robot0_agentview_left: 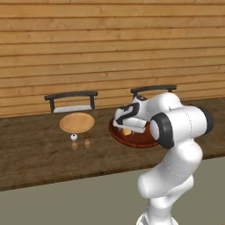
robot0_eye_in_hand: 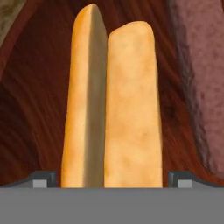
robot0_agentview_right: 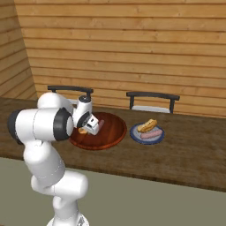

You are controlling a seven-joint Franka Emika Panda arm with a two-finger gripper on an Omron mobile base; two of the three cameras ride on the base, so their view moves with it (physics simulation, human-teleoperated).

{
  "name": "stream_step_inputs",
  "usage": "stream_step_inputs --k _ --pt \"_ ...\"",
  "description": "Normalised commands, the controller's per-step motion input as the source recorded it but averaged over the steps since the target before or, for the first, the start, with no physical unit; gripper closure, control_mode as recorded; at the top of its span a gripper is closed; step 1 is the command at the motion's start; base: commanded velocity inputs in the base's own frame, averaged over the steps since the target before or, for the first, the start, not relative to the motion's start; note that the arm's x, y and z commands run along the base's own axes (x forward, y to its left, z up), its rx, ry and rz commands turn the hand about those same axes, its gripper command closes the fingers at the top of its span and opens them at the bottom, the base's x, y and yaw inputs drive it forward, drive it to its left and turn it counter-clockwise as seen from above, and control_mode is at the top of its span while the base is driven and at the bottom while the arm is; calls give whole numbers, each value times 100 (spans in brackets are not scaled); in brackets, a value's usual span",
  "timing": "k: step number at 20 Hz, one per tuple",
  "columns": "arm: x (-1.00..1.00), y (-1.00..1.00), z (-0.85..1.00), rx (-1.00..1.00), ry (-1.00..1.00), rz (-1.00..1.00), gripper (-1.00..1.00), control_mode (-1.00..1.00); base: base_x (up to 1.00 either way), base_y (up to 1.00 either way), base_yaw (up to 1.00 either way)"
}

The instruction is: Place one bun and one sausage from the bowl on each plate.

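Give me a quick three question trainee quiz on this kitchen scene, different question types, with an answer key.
1. True or false: the blue-grey plate already holds a bun and a sausage.
2. Which dish is the gripper over? A) tan wooden plate B) dark wooden bowl C) blue-grey plate
3. Fill in: between the fingertips lies a split ____.

Key: 1 true; 2 B; 3 bun.

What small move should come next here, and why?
Probably close the tool on the bun: its fingertips sit on either side of the bun in the bowl, the tan plate is bare, and the blue plate already has its pair.
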Motion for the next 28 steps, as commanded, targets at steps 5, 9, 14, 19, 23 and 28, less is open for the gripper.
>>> stream_step_inputs --k 5,9,14,19,23,28 --pt "8 2 -11 0 0 -3 -100 -100 0 0 0" --pt "4 4 -17 0 0 0 100 -100 0 0 0" --pt "-1 1 -1 0 0 0 100 -100 0 0 0" --pt "-35 29 82 0 -12 1 100 -100 0 0 0" --pt "-20 72 100 -2 -14 11 100 -100 0 0 0" --pt "8 100 47 -3 4 14 100 -100 0 0 0"
